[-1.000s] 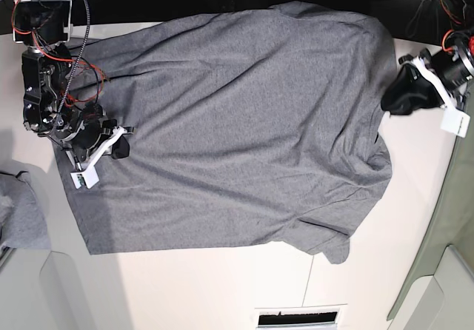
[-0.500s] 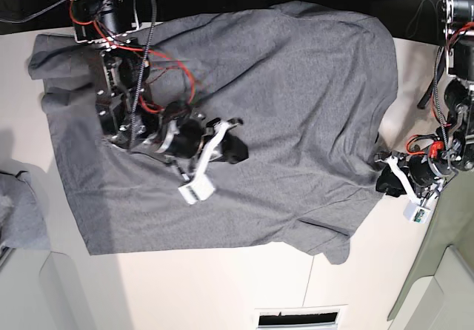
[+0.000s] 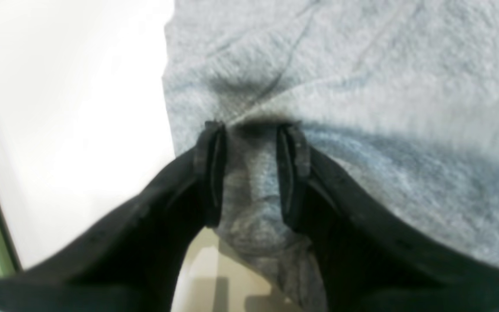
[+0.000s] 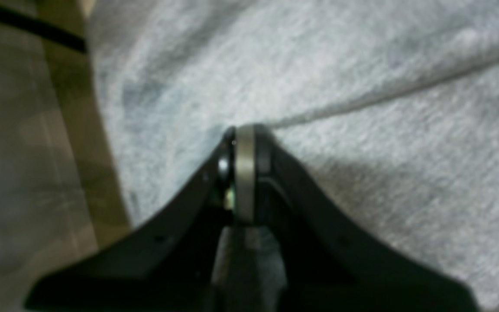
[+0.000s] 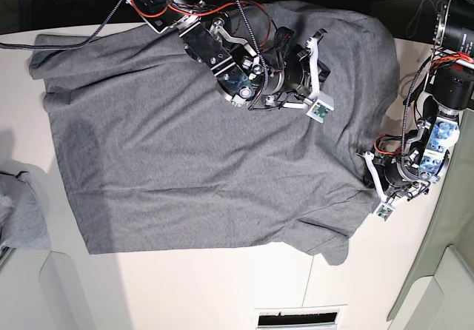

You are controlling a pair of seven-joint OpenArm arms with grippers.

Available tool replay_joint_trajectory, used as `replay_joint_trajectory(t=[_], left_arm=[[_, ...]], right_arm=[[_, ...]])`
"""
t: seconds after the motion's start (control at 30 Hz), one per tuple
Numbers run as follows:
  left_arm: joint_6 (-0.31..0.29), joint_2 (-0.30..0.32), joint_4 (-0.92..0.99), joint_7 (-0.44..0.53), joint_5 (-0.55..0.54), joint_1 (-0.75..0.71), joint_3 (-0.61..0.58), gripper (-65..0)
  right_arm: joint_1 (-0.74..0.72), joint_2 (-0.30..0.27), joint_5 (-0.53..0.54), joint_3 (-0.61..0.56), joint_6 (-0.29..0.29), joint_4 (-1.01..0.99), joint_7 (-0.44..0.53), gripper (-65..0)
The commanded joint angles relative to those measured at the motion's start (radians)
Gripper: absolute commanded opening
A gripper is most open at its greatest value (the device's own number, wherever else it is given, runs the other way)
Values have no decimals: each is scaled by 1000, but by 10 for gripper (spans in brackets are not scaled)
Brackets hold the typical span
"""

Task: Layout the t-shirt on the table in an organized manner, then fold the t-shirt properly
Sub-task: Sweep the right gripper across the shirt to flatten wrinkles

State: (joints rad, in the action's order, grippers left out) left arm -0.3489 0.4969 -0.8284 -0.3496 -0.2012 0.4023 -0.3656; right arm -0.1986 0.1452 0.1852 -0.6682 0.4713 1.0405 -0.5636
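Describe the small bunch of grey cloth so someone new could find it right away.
Start from the white table and the big grey t-shirt spread across it in the base view. Go past the shirt's hem end to the picture's left edge, where the small grey bunch lies apart from the shirt. It is crumpled, partly out of frame, and neither arm touches it.

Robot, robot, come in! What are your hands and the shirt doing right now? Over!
Left gripper part open at the t-shirt's edge. Right gripper shut, over mid-shirt. Shirt spread on the table, wrinkled. Nothing blocking.
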Motion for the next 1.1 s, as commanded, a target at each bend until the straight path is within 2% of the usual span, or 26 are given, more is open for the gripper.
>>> replay_joint_trajectory(t=[0.0, 0.13, 0.4, 0.57, 0.63, 0.7, 0.8, 0.97, 1.07], left_arm=[[9, 16, -7, -8, 13, 23, 0, -440], [8, 16, -7, -8, 32, 31, -1, -440], [8, 16, -7, 13, 155, 82, -1, -440], [7, 22, -7, 12, 179, 126, -1, -440], [-11, 31, -8, -8, 175, 134, -1, -440], [-50, 39, -17, -69, 135, 143, -1, -440], [-101, 77, -63, -150, -8, 141, -1, -440], [-113, 172, -127, -237, -253, 109, 0, -440], [-154, 195, -127, -240, -282, 71, 0, -440]], right_arm=[[8, 7, -5, -2, 3, 10, -10, -650], [64, 3, -2, -2, 4, 54, -20, -650], [111, 3, -2, -2, 4, 110, -40, -650], [110, 2, -2, -1, 4, 114, -69, -650], [109, 1, -2, 3, 4, 129, -69, -650], [106, -1, -2, 15, 4, 159, -68, -650], [102, -12, -5, 58, 3, 235, -65, -650], [62, -32, -26, 210, 3, 299, -66, -650], [32, -46, -28, 340, 3, 298, -65, -650]])
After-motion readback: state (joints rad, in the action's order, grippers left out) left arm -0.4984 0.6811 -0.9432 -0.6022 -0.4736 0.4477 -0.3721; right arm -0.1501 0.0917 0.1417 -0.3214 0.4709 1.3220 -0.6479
